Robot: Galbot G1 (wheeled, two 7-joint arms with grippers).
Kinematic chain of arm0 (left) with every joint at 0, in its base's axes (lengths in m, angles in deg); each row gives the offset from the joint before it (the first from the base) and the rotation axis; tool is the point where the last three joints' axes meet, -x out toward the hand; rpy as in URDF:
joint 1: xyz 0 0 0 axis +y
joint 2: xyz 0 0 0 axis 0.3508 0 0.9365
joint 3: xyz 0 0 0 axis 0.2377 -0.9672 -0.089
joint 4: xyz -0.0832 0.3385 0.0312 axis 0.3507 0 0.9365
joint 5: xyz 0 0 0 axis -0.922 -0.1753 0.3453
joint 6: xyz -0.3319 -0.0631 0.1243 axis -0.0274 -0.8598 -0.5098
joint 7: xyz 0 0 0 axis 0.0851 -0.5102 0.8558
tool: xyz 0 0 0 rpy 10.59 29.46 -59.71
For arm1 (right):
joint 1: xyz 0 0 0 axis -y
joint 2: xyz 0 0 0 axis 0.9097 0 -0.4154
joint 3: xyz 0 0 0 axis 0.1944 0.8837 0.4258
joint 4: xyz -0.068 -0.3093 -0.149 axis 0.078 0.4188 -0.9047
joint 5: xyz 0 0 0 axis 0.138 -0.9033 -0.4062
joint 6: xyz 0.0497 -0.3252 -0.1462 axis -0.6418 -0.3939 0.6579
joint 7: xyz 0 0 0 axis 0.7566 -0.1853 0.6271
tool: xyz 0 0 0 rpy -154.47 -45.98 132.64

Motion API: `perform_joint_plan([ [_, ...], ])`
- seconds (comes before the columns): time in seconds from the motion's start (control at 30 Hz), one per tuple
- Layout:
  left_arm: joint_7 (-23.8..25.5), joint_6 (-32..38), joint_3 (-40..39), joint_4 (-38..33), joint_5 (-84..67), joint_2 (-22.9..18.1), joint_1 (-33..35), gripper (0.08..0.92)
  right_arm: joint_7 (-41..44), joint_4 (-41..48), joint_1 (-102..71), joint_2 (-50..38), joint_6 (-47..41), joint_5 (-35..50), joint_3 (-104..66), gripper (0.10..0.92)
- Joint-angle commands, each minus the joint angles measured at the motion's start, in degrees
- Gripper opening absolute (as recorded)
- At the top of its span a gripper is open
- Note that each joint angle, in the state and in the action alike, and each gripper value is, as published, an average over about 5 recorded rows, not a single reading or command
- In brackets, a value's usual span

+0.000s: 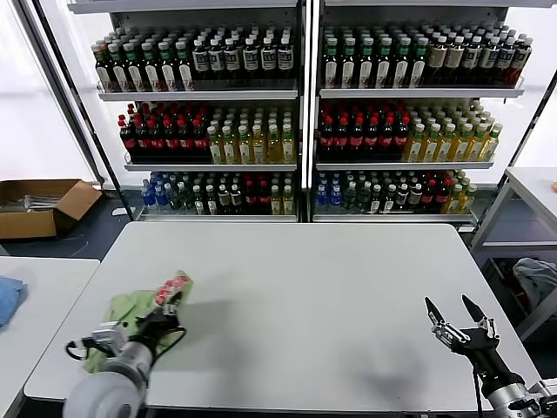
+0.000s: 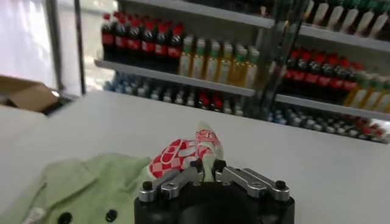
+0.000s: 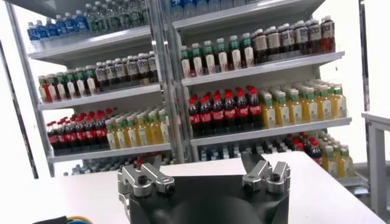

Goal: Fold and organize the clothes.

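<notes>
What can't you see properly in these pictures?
- Green shirt: head view, the left gripper and arm cover part; left wrist view cuts off its lower edge.
- Bottle labels: too small everywhere.

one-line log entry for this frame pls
left gripper: shut on polo shirt, table's near-left | right gripper: open, idle near-right

Prob. shop: stocked bottle shelves (image 1: 300,104)

Part of the crumpled light green polo shirt (image 1: 130,313) is hidden behind the left end effector (image 1: 165,315) and arm. A blue cloth (image 1: 7,298) is cut off by the head view's left edge.
</notes>
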Motion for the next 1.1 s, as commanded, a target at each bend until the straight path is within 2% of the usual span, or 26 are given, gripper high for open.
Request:
perform_joint_plan([
  [0.03, -8.69, 1.15, -19.4, -0.47, -6.57, -11.85, -6.15, 0.145, -0.08, -1.12, -1.11, 0.3, -0.25, -1.18, -0.19, 0.823],
  [0.23, -8.46, 2.23, -22.75, 2.42, -6.32, -13.85, -7.45, 0.145, -0.17, -1.9, -1.26, 0.6, -1.16, -2.28, 1.17, 0.823],
  [0.53, -4.38, 2.88, -25.66, 3.89, -6.21, -13.32, -7.96, 0.157, -1.38, -3.17, -0.8, -0.54, -5.73, -5.13, 7.49, 0.823],
  [0.77, 0.01, 0.74, -20.53, -2.8, -7.65, -9.33, -4.94, 0.34, -5.58, -3.17, 4.54, -3.3, -15.84, -0.53, 17.14, 0.823],
  [1.1, 10.55, 1.0, 1.23, -3.84, 1.63, 1.57, -1.71, 0.626, -9.32, 6.54, 20.02, -2.69, -20.66, -6.6, 42.84, 0.823],
])
